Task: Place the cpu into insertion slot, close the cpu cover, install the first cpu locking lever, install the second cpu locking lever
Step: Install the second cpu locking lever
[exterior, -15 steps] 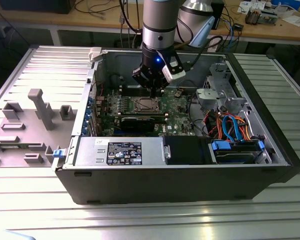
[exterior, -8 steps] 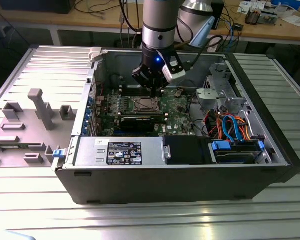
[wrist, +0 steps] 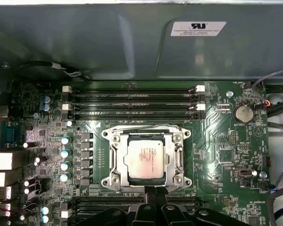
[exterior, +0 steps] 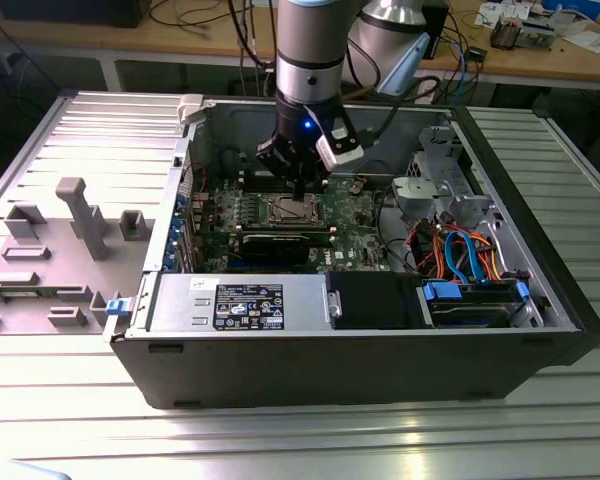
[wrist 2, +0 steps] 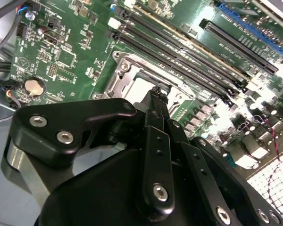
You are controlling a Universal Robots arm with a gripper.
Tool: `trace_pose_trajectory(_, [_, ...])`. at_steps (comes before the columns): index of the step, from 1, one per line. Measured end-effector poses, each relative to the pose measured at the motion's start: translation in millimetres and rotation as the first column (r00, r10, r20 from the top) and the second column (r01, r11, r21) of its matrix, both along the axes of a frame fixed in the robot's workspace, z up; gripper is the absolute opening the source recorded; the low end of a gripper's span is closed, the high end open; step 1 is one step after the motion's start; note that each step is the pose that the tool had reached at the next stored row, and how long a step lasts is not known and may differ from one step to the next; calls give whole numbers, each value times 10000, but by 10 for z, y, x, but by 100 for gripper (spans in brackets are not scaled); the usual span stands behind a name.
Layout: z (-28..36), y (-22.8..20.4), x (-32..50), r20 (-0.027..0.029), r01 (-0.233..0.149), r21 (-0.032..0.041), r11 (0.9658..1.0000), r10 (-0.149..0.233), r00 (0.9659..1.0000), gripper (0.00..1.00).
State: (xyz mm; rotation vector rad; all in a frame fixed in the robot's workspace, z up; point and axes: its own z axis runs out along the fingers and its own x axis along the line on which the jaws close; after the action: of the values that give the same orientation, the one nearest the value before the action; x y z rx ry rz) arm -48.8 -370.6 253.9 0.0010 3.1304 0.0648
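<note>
The black gripper [wrist: 153,200] hung closed and empty, tips pinched right at the socket's edge. The small square silver-grey cpu [wrist: 145,159] sat in the metal-rimmed insertion slot [wrist: 114,178], thin silver cpu cover [wrist: 179,157] framing it, directly beyond the tips on the green board [wrist: 217,150].

One open computer case [exterior: 280,350] lies on one worktop [exterior: 300,440]. Inside sits one green motherboard [wrist: 217,155] carrying one cpu [wrist: 146,157], one cpu cover [wrist: 177,162] around it, one round coin battery [wrist: 244,113] and eight long memory slots [wrist: 132,101]. One arm [exterior: 315,50] reaches in.
</note>
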Motion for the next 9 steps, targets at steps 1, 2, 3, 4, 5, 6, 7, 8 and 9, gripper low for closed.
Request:
trace_pose_trajectory(1, [-3,-16,-2,0,1,0,10000,-1,10000,11])
trace_pose_trajectory(2, [-9,-37,-2,0,2,0,10000,-2,10000,11])
trace_pose_trajectory(3, [-12,-51,-2,0,1,-1,10000,-1,10000,11])
trace_pose_trajectory(4, [-17,-67,-3,0,1,-1,10000,-1,10000,11])
trace_pose_trajectory(5, [-25,-95,-3,0,2,0,10000,-2,10000,11])
trace_pose_trajectory(6, [-29,-103,-3,1,3,1,10000,-3,10000,11])
trace_pose_trajectory(7, [-32,-106,-4,1,2,1,10000,-2,10000,11])
trace_pose_trajectory(8, [-33,-107,-4,-1,4,-1,10000,-4,10000,11])
trace_pose_trajectory(9, [-35,-107,-3,0,2,0,10000,-2,10000,11])
